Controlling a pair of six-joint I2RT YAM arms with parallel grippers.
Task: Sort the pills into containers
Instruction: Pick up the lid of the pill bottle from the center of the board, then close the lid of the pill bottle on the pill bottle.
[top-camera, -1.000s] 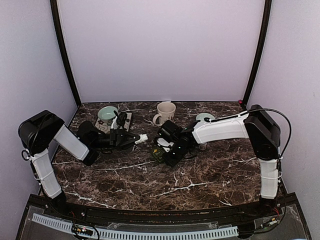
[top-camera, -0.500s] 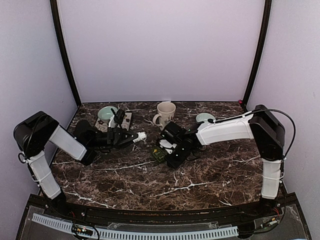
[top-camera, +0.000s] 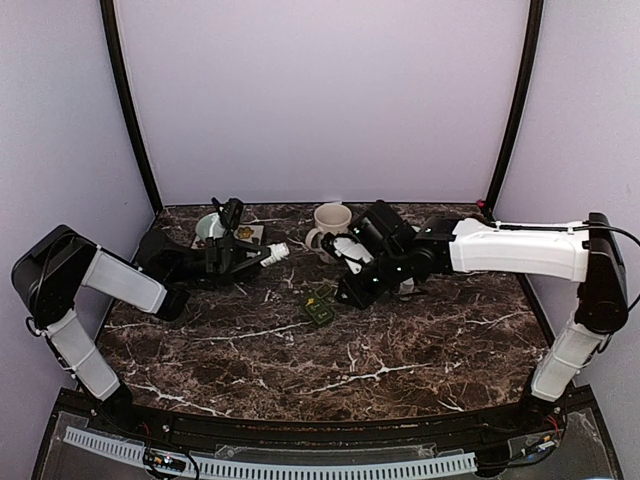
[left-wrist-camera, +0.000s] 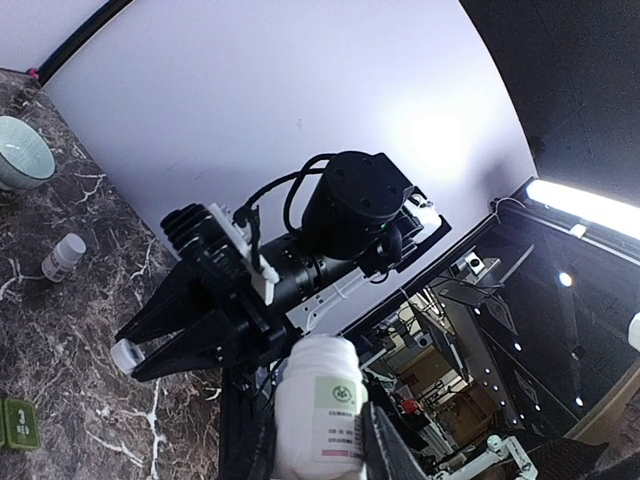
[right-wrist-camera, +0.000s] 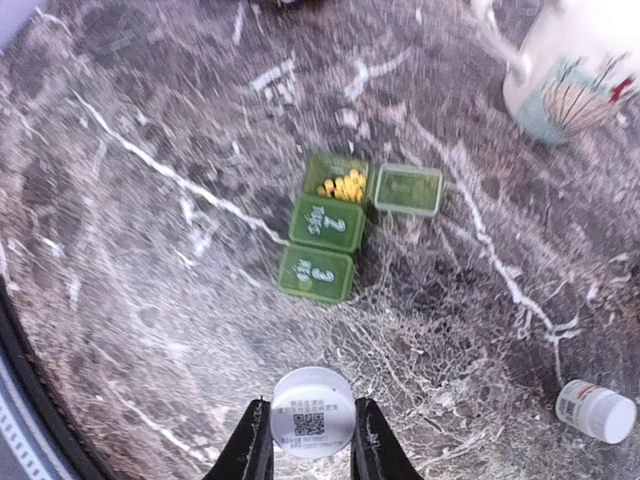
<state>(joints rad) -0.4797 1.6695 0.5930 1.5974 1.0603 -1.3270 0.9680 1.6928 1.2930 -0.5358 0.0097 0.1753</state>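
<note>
As we read it from the near edge back, the green pill organiser (top-camera: 320, 305) is the closest task item. It lies flat on the marble table (top-camera: 420, 350), approx midway btwn the two arms. Its long axis runs near-to-far w/ a slight tilt: three cmpts in a row. The two nearer ones are lidded; the far one is open w/ yellow pills (right-wrist-camera: 343, 186) inside and its lid (right-wrist-camera: 407, 190) flipped out sideways. Print on the closed lids includes a large 2 and 3.

Just beyond the organiser and a bit R, the right gripper (right-wrist-camera: 309, 445) is clamped on a small white bottle (right-wrist-camera: 312, 418) cap. The wrist cam sees it end-on w/ a QR label facing the lens.

A loose vial (right-wrist-camera: 595, 410) stands upright R of the organiser.

Beyond and L of the organiser, the left gripper (top-camera: 262, 256) is closed on a labelled white bottle (left-wrist-camera: 320, 405). Its long axis is approx level, free end pointing R toward the mug (top-camera: 332, 220). Its other end is cut off by the wrist frame edge.

Farthest back, the mug stands directly beyond the organiser. A teal bowl (top-camera: 211, 226) sits far L of it, partly hidden by the L arm.
</note>
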